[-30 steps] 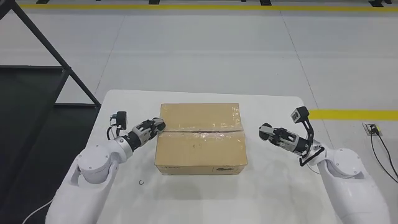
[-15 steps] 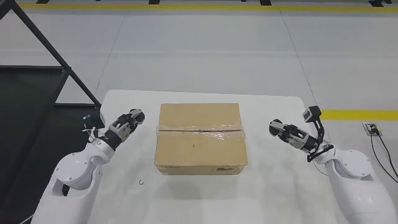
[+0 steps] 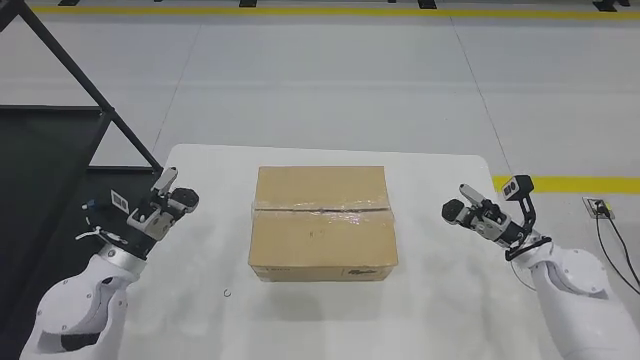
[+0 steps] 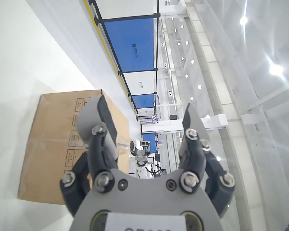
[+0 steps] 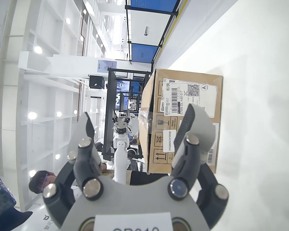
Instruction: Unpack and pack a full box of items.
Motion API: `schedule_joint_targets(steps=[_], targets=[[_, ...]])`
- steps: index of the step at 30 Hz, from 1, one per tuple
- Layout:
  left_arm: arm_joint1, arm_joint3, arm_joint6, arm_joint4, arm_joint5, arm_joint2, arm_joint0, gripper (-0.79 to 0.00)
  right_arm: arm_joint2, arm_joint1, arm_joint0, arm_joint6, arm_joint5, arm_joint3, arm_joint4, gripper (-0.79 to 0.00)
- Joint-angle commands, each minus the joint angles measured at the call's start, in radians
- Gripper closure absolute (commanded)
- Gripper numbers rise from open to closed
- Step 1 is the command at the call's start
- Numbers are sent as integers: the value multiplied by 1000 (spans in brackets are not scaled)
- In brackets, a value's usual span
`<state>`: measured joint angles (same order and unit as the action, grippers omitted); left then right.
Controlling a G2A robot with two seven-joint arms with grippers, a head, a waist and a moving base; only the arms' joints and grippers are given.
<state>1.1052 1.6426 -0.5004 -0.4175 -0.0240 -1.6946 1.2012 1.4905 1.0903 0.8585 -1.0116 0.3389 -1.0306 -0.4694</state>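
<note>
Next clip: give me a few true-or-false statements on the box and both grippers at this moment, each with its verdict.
1. The box is shut, with tape along its top seam. True.
2. The left gripper is clamped on the box. False: it is open and apart from the box, off to one side.
3. The right gripper is open and holds nothing. True.
4. The box stands on the floor. False: it stands on the white table.

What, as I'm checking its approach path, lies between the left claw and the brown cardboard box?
Just bare white tabletop between left claw and brown cardboard box, seen in the top view.
</note>
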Motion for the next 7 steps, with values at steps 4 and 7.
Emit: schedule_joint_targets(steps=[4, 7], targets=[[0, 0, 0, 0, 0, 0, 0, -767, 0, 0, 0, 0, 0, 0, 0, -782], [0, 0, 0, 0, 0, 0, 0, -785, 0, 0, 0, 0, 0, 0, 0, -785]])
